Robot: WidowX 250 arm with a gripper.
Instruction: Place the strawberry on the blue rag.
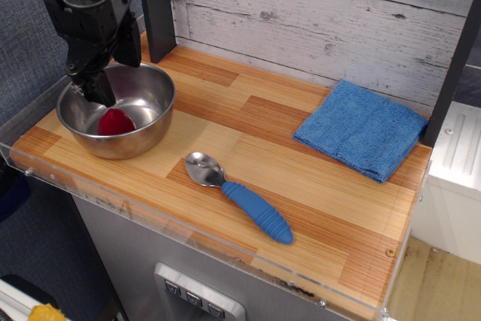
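The strawberry (115,121) is a small deep-red rounded shape lying inside the steel bowl (150,134) at the left end of the wooden counter. My black gripper (89,92) hangs over the bowl's back-left rim, just above and left of the strawberry, not touching it. Its fingers (99,89) point down and look wide apart, with nothing between them. The blue rag (362,129) is a folded square of terry cloth lying flat at the far right of the counter, well away from the gripper.
A spoon with a steel head and a blue ribbed handle (258,212) lies in the front middle. A dark upright post (155,5) stands behind the bowl. A clear acrylic rim (188,234) edges the counter's front. A plank wall backs the counter.
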